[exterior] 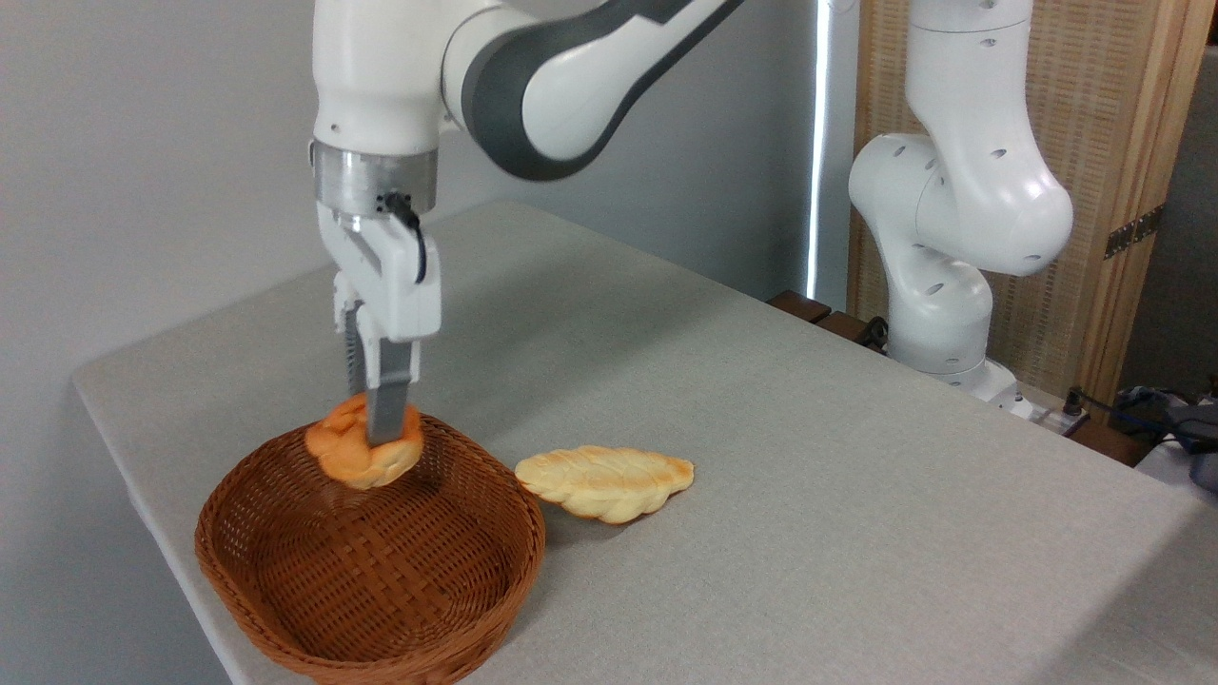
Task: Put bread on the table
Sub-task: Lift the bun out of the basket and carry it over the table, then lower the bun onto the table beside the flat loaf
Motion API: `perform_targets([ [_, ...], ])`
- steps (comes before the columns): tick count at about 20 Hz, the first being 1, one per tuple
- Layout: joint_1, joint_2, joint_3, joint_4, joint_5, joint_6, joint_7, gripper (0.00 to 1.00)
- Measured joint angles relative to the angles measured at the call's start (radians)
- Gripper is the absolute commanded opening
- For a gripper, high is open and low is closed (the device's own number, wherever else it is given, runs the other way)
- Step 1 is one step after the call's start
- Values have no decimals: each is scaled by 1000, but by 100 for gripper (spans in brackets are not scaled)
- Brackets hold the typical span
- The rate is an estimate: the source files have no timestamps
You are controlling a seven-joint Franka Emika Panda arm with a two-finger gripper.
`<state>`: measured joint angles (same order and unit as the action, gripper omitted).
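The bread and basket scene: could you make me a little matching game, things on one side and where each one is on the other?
Things:
1. round bun
2. braided loaf
3. wicker basket
4. gripper

Places or states:
A. lying on the grey table right of the basket
B. closed on the bun
C. held above the basket's back rim
D. standing at the table's near left corner

Pairs: 1-C, 2-A, 3-D, 4-B

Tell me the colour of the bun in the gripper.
Golden-orange bun, seen in the fixed camera view.
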<state>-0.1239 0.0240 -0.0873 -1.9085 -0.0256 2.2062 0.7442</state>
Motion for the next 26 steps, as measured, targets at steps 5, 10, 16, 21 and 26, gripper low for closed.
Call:
perform_targets([
  [5,-4,-54,-4,0,0,-184,1,37],
  [10,-26,-113,-12,-21,0,-320,0,38],
  [16,-58,-170,-12,-104,0,-338,0,38],
  [21,-79,-183,-12,-162,0,-338,0,59],
  [26,-99,-175,-13,-192,0,-338,0,100],
])
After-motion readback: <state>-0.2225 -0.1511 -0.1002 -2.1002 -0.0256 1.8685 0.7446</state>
